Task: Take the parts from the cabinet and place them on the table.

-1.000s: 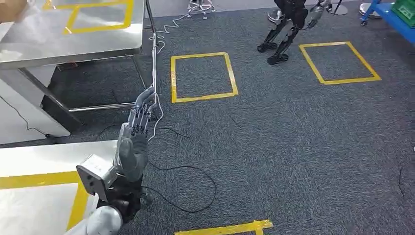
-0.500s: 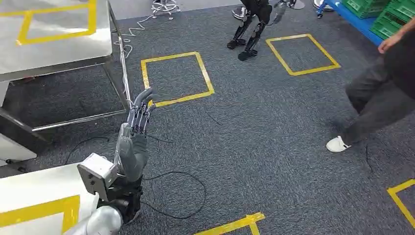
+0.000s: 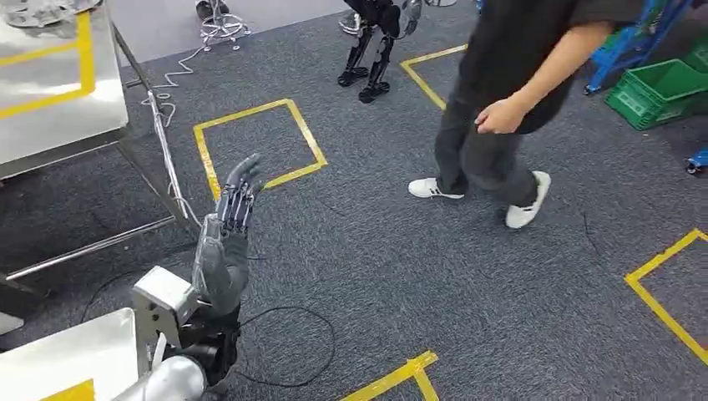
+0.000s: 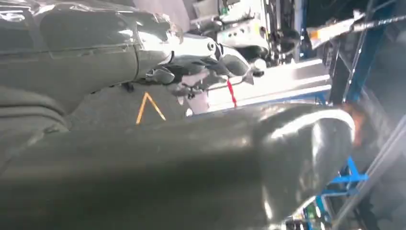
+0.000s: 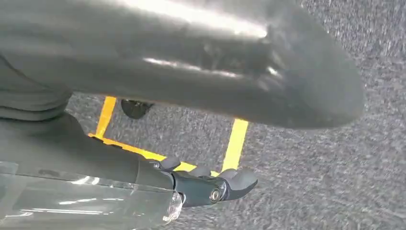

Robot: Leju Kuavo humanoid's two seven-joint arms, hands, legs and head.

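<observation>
One raised left hand (image 3: 235, 194), fingers extended and apart, above grey carpet (image 3: 434, 276).

Even overhead light falls flat across the grey carpet (image 3: 467, 284) in my head view, where shadows under the walking person (image 3: 501, 100) are soft and faint. White glare washes the steel table (image 3: 50, 92) top at the far left. The person's arm and shoes smear slightly with motion. At my left wrist, my thumb (image 4: 201, 163) looms dark and out of focus, a bright highlight on its tip, the background streaked and hazy. At my right wrist, my thumb (image 5: 201, 62) blurs too, streaked with glare, while my fingers (image 5: 215, 184) and the carpet grain stay fairly crisp.
</observation>
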